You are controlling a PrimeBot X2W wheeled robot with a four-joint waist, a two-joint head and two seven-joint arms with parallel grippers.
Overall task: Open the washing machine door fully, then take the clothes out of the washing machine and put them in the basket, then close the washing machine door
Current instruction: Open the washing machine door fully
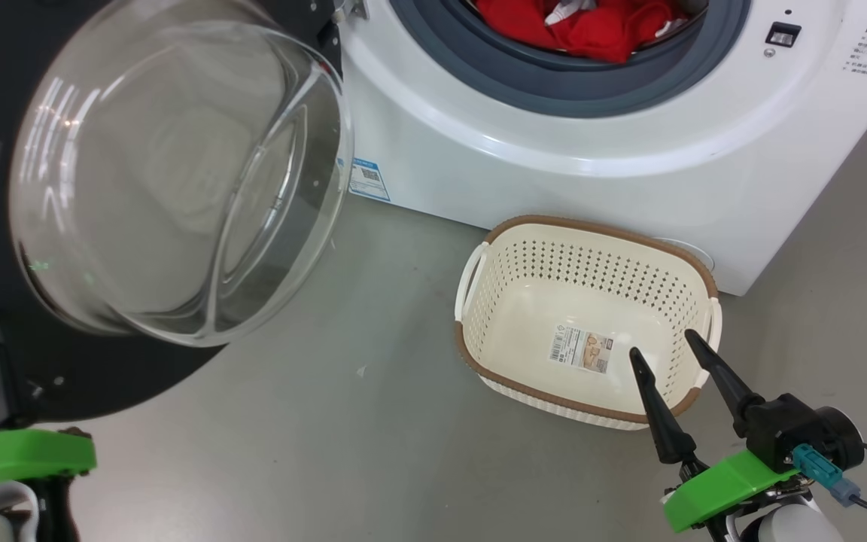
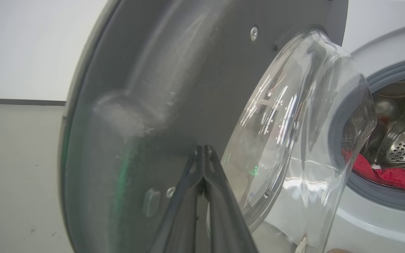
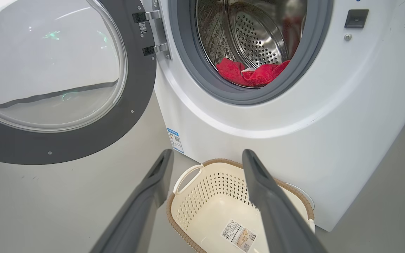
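Six items, largest first.

1. Washing machine (image 1: 554,150): white front-loader on the floor, with a grey gasket and a perforated steel drum. Heavy and fixed.

2. Washing machine door (image 1: 177,181): swung wide to the machine's left on its hinge. It has a black rim and a bulging clear glass bowl. Rigid, glossy and probably slippery; the glass is best left alone. To close it, push on the rim's outer edge.

3. Basket (image 1: 599,229): cream perforated plastic with a brown woven rim, holding nothing but its paper label. It stands just before the machine, below the opening. Light, and likely to slide if knocked.

4. Clothes (image 1: 591,26): red garments with white trim, heaped at the drum's front lip. Soft and limp, and liable to snag together. Pinch a raised fold near the gasket.

5. Right gripper (image 1: 661,342): jaws spread wide and holding nothing, hovering over the basket's near corner.

6. Left gripper (image 2: 202,151): fingers pressed together with nothing between them. The tips are close to the door's grey inner face; contact cannot be told.
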